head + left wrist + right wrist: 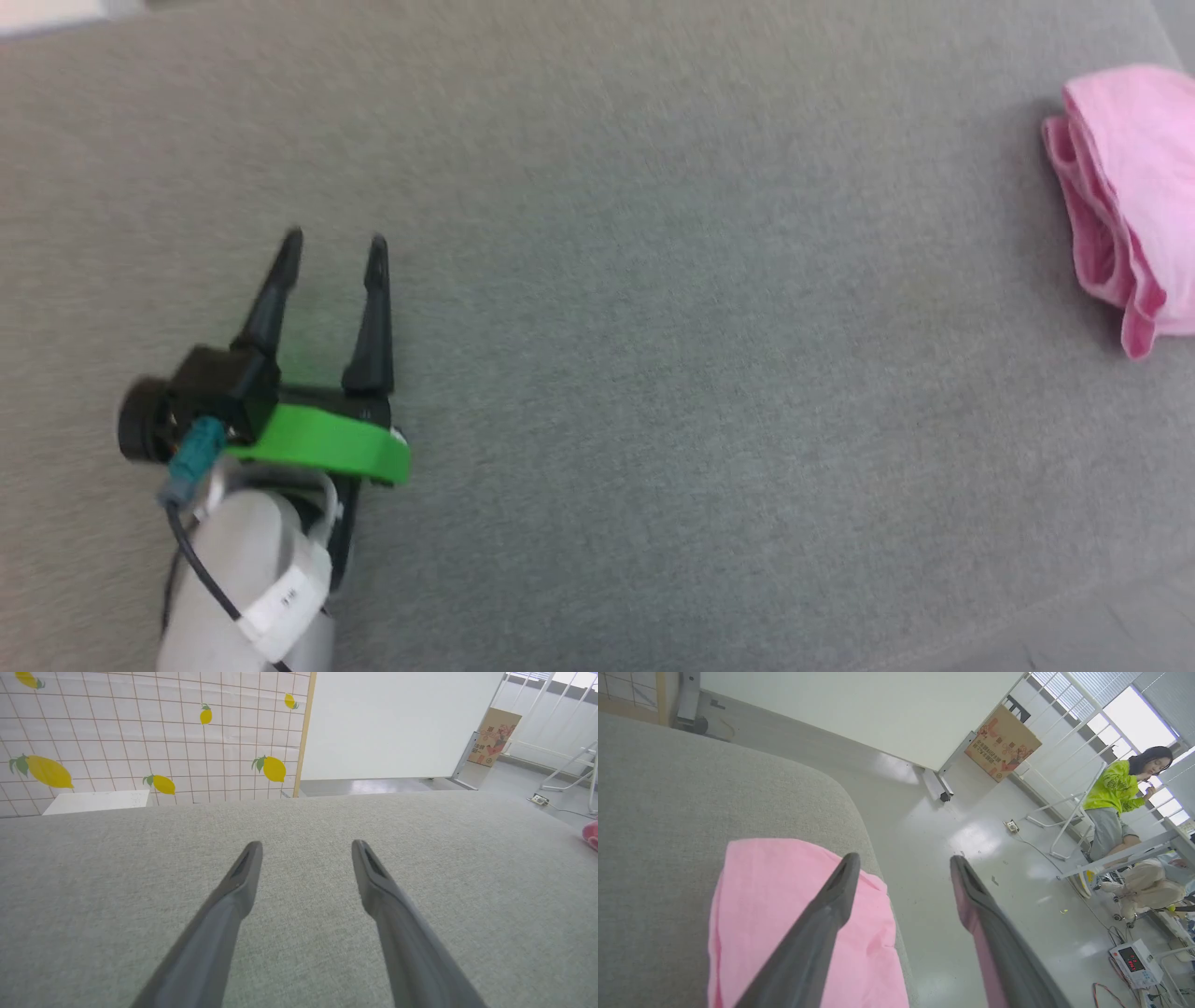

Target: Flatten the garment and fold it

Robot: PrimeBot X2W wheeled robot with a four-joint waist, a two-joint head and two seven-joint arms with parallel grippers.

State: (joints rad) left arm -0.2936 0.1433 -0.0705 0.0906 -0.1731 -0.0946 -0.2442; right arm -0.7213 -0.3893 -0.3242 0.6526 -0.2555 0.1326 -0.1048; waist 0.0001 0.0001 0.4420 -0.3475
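The garment (1134, 177) lies as a compact folded bundle at the right edge of the grey desk (653, 327), by its rounded corner. Its long axis seems to run near to far, layered edges facing left. The right claw (903, 858) hangs over it, spread, gripping nothing. Folding looks done; the next move likely calls for lifting clear without snagging cloth. The left claw (335, 241), spread and empty, hovers well apart, left.
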